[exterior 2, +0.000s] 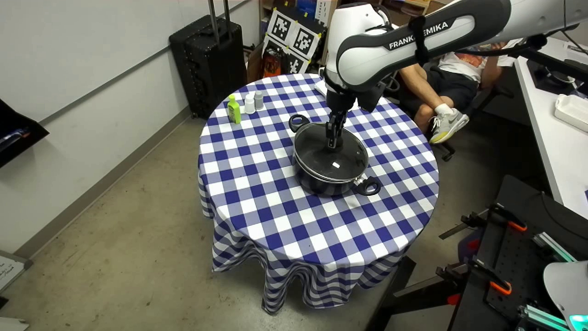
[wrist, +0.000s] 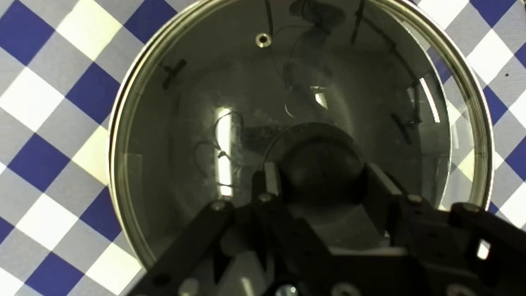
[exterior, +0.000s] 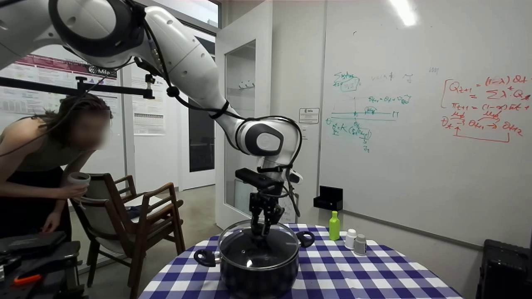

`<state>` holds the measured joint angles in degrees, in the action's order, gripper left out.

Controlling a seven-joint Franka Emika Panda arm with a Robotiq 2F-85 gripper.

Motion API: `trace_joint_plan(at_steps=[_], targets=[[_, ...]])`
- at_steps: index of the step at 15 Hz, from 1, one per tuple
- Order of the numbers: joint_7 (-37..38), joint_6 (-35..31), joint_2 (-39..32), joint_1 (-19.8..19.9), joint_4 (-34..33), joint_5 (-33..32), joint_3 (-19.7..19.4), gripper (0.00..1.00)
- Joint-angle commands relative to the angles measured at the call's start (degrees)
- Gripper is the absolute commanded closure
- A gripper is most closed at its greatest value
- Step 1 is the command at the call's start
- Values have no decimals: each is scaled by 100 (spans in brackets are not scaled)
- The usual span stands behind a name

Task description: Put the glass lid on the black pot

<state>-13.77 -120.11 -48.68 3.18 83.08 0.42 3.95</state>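
Note:
The glass lid [exterior: 249, 259] is over the black pot [exterior: 259, 284], close above its rim or partly touching it; I cannot tell which. In an exterior view the lid [exterior 2: 312, 156] lines up roughly with the pot [exterior 2: 314, 185], with a narrow gap between the rims at the front. My gripper [exterior: 260, 230] points down at the lid's centre. In the wrist view its fingers [wrist: 322, 181] are closed on both sides of the dark knob of the lid [wrist: 185, 94]. Tablecloth shows through the glass on the right there, so the lid overhangs the pot on that side.
A blue-and-white checked tablecloth [exterior 2: 257, 202] covers the round table. A green bottle [exterior: 334, 226], a white shaker [exterior: 350, 238] and a grey shaker [exterior: 360, 245] stand near its edge. The pot's side handles [exterior: 205, 258] stick out. A person [exterior: 54, 158] stands beside a chair [exterior: 129, 216].

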Motion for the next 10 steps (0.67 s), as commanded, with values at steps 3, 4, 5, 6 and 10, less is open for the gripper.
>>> trace_joint_plan(at_steps=[3, 4, 5, 6, 10], targets=[[93, 318, 42, -134, -145, -159, -97, 75], [95, 324, 28, -136, -164, -166, -100, 75], [98, 324, 24, -135, -173, -168, -102, 75], [99, 317, 19, -133, -183, -168, -105, 75], [101, 282, -6, -113, -237, -149, -118, 75]])
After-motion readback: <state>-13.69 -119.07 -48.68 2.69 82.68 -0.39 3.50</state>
